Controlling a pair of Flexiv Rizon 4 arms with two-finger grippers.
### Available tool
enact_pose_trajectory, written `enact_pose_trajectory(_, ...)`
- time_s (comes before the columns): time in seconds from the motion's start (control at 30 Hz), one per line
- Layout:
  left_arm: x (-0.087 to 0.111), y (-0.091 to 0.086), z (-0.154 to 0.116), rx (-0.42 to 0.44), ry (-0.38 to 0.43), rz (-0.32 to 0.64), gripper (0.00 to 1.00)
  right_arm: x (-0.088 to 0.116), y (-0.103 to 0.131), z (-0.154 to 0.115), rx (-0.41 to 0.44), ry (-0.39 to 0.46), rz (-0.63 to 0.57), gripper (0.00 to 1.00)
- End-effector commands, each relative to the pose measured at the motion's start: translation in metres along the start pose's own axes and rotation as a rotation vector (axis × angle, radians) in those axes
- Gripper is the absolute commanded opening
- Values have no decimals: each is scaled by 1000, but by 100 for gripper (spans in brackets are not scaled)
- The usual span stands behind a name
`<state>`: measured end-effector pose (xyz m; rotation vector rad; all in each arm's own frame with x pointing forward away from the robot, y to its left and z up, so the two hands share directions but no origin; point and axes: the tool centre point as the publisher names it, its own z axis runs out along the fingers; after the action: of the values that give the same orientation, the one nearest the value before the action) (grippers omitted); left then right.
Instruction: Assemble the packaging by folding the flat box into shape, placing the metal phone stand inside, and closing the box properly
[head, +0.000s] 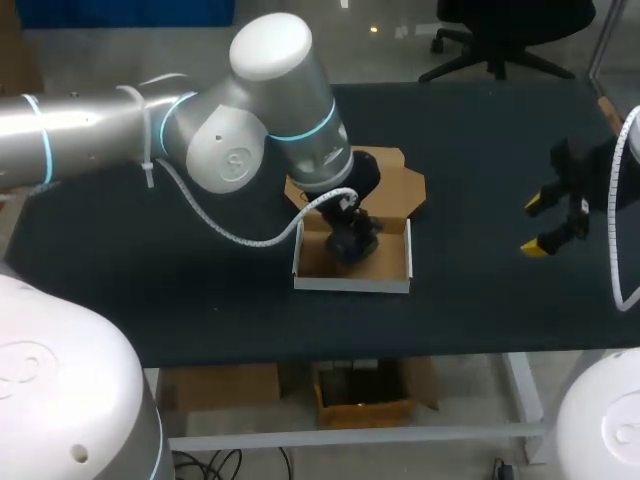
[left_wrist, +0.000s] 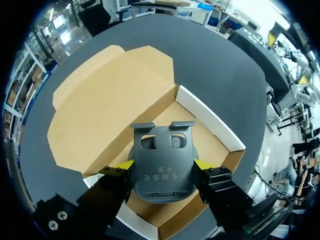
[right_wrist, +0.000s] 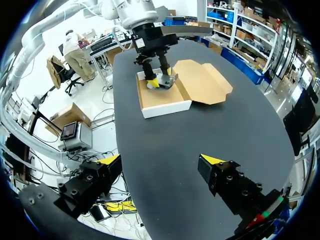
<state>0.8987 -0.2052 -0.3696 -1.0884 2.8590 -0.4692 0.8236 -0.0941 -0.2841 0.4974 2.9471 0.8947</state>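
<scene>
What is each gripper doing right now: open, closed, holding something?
Left gripper: closed on the metal phone stand, one finger on each side.
Right gripper: open, holding nothing.

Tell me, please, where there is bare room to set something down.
Bare: the table between the box and right gripper, and the strip before the box's front wall. Crowded: inside the box, where left gripper holds the phone stand.

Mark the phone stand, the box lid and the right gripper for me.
phone stand (left_wrist: 162, 167): left wrist view, middle of its grey plate.
box lid (left_wrist: 100, 107): left wrist view, middle of the open brown flap.
right gripper (head: 540, 226): head view, midway between its yellow tips.
</scene>
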Motion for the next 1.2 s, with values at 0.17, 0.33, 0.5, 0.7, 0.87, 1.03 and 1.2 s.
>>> enact_pose_trajectory(0.17, -2, 0, 18, -25, -6, -12, 0, 1, 0, -1, -2, 1, -1, 100)
enact_pose_trajectory(0.33, -4, -1, 23, -28, -8, -22, 0, 1, 0, -1, -2, 1, -1, 100)
enact_pose_trajectory(0.5, -4, -2, 29, -33, -6, -20, 0, 1, 0, -1, -2, 1, -1, 100)
enact_pose_trajectory(0.7, -4, -2, 32, -40, -7, -20, 91, 1, 0, -1, -2, 1, -1, 100)
enact_pose_trajectory(0.87, -3, -3, 29, -38, -19, -24, 100, 1, 0, -1, -2, 1, -1, 100)
enact_pose_trajectory(1.03, -1, -3, 23, -29, -29, -32, 100, 1, 0, -1, -2, 1, -1, 100)
enact_pose_trajectory(1.2, 4, -5, 16, -45, -66, -96, 100, 1, 0, -1, -2, 1, -1, 100)
